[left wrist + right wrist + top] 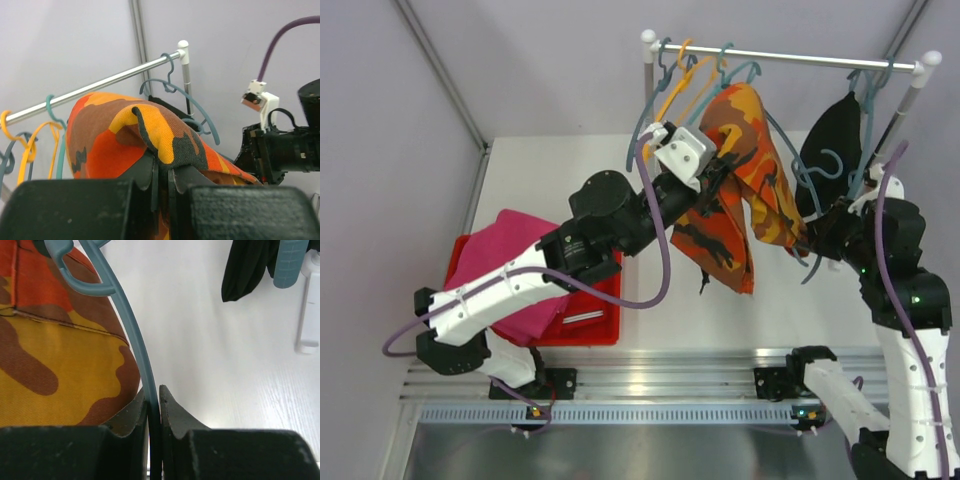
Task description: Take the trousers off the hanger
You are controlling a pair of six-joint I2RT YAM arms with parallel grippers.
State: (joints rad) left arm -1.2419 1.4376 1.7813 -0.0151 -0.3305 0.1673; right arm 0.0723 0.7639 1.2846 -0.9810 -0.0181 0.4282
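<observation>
1. White table (550, 170) under grey walls, metal rail (790, 57) at the back.
2. Stretches left arm up to the rail; left gripper (162, 175) pinches orange camouflage trousers (95, 145) hanging there.
3. Bends right arm inward; right gripper (154, 405) clamps a teal hanger (131, 340) beside the cloth.

Left claw (162, 174) pinching orange camouflage trousers (100, 145) fold, under rail (100, 82).

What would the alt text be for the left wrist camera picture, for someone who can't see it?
The left jaws are shut on a fold of the orange camouflage trousers, which hang below a metal rail. An orange hanger hangs at left; the right arm is at right.
</observation>
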